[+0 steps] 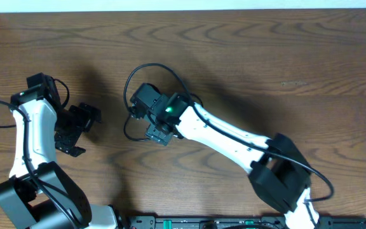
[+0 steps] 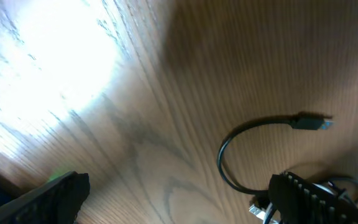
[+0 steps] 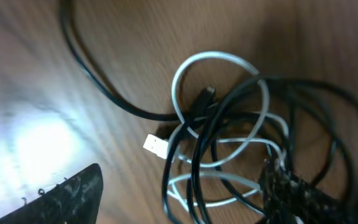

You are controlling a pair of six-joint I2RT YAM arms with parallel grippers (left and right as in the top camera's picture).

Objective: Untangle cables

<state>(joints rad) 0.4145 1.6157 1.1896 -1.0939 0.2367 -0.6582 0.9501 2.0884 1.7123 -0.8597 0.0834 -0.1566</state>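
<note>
Right gripper (image 3: 182, 180) wide, straddling the tangled cables (image 3: 196, 116) on the worktop (image 1: 284, 57), holding nothing. Pinch just the white cable (image 3: 219, 56) at its loop and pull slowly. Left gripper (image 2: 179, 196), wide and empty, should pin a black cable (image 2: 272, 121).

Tangled cables (image 3: 194, 112) on the table (image 1: 265, 57) under the right pincer (image 1: 143, 126); left pincer (image 1: 84, 132) apart.

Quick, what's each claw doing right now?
Left claw: open, empty.
Right claw: open, over the cables.
</note>
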